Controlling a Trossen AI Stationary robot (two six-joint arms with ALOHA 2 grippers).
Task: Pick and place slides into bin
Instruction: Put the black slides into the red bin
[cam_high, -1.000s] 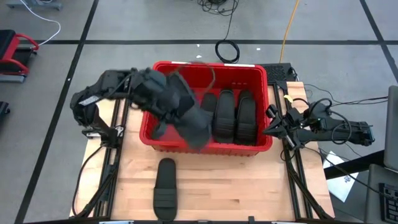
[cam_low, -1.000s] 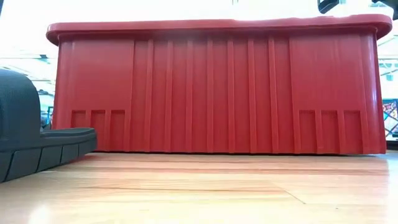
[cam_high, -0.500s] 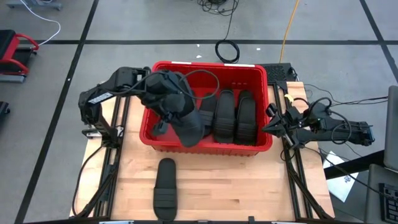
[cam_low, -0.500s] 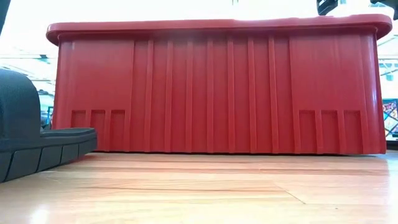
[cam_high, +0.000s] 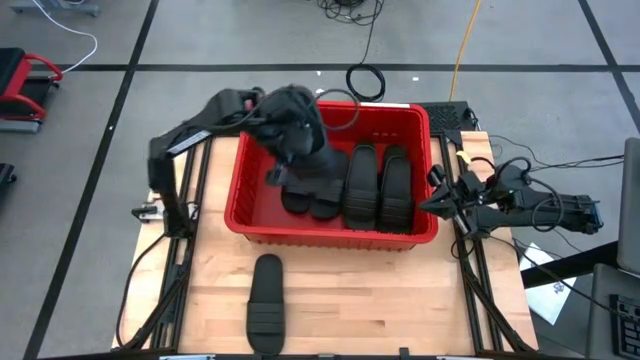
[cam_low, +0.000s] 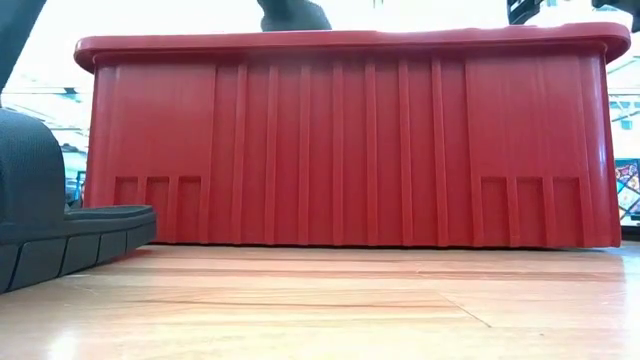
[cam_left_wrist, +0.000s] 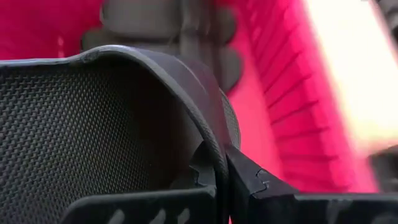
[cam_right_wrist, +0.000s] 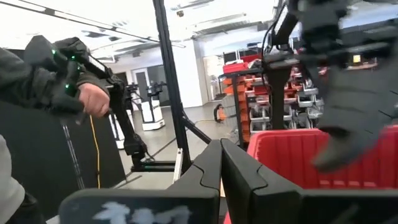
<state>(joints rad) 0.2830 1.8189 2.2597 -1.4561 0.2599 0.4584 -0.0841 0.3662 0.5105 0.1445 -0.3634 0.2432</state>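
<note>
I see the red bin (cam_high: 245, 190) at the far middle of the table (cam_high: 400, 300), holding slides: two lie flat side by side toward its right wall (cam_high: 379, 187), and at least one more sits left of them (cam_high: 310, 200), partly under my left arm. The left gripper (cam_left_wrist: 222, 180) is over the bin's middle, clamped shut on the strap of a slide (cam_left_wrist: 93, 124) that hangs inside the bin; from above, arm and slide merge into one dark mass, so I can't separate their outlines. One more slide (cam_high: 266, 302) lies on the table near me, in front of the bin and apart from it; the low camera catches only its cut-off end at the left edge. The right gripper (cam_right_wrist: 221, 163) is parked off the bin's right side, fingers closed on nothing. Of the bin, the low camera sees only the ribbed near wall, contents hidden. A person's hand (cam_right_wrist: 93, 99) shows in the room beyond.
</note>
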